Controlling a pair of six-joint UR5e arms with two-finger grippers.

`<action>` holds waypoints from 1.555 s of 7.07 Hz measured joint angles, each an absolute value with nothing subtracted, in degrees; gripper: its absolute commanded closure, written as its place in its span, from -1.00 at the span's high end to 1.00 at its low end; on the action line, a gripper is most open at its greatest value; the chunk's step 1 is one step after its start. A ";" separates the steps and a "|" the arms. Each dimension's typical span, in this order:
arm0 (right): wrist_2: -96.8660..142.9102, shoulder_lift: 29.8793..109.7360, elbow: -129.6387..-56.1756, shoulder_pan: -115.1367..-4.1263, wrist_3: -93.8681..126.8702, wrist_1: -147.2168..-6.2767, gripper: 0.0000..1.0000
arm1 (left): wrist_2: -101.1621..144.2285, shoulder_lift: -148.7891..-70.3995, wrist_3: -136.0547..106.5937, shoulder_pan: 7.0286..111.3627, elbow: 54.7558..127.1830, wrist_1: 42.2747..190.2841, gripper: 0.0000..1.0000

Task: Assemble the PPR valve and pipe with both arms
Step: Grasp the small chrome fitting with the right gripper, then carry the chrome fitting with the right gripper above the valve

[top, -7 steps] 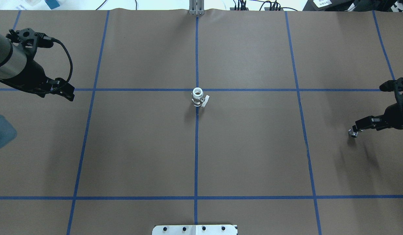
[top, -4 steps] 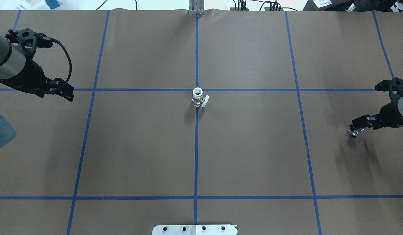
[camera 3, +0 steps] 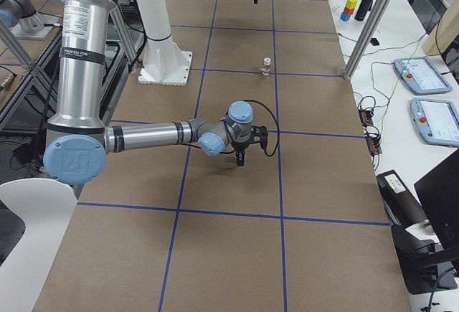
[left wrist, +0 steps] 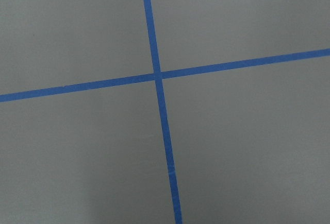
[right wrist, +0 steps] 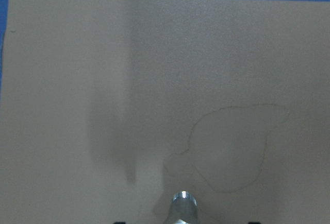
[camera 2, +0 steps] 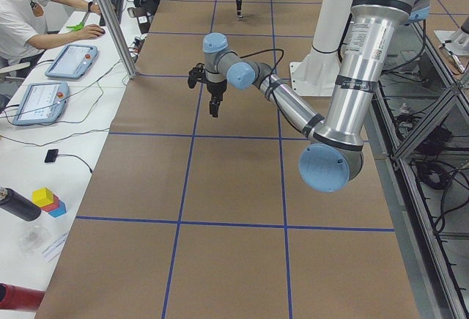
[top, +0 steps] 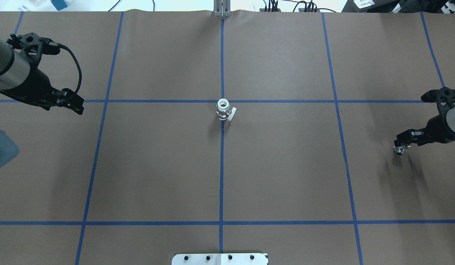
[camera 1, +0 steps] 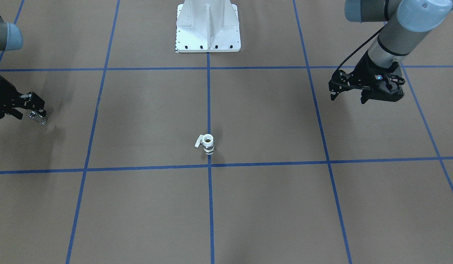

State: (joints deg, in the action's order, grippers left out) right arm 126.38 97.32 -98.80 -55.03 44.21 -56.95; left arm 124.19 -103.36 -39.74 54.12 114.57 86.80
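since a moment ago the right arm (top: 435, 133) has swung its wrist a little inward, while the pipe (top: 399, 149) at its tip has hardly shifted. the left arm (top: 17, 75) and the valve (top: 223, 109) sit where they were.

the right jaws are still closing around the pipe, whose chrome end pokes out past their tips in the right wrist view (right wrist: 183, 206). from its shadow on the desk (top: 286, 176), it seems to rest on the surface. whether the left jaws are spread or closed i cannot tell; nothing shows in them, and the left wrist view shows only brown paper and crossed blue tape.

the step in hand looks like bringing the two parts together. to do it well, the left arm should probably take the valve low on its body, clear of the side lever and the open white end. the right arm should carry the pipe over in a firm grip, line it up with that opening, and only then press in.

the valve stands upright at the desk's middle, on the centre tape line by a crossing. it is well apart from both jaws and roughly between them. the pipe is out near the desk's right edge.
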 measured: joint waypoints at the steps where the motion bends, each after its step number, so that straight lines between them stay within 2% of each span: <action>1: 126.21 97.30 -98.79 -54.92 44.21 -56.95 0.56 | 124.19 -103.36 -39.73 54.08 114.49 86.83 0.90; 3: 126.13 97.38 -98.73 -54.71 44.21 -56.95 0.55 | 124.20 -103.36 -39.73 54.06 114.46 86.83 0.90; 4: 126.13 97.42 -98.69 -54.61 44.21 -56.97 0.38 | 124.24 -103.33 -39.73 54.06 114.46 86.84 0.90; 6: 126.18 97.51 -98.67 -54.52 44.21 -56.98 -0.94 | 124.27 -103.30 -39.77 54.05 114.45 86.84 0.91; 7: 126.20 97.65 -98.69 -54.50 44.21 -56.96 -1.00 | 124.28 -103.31 -39.78 54.05 114.45 86.84 0.91; 11: 127.16 97.72 -100.34 -54.87 44.12 -57.15 -1.00 | 124.28 -103.44 -40.40 54.00 114.47 86.84 0.92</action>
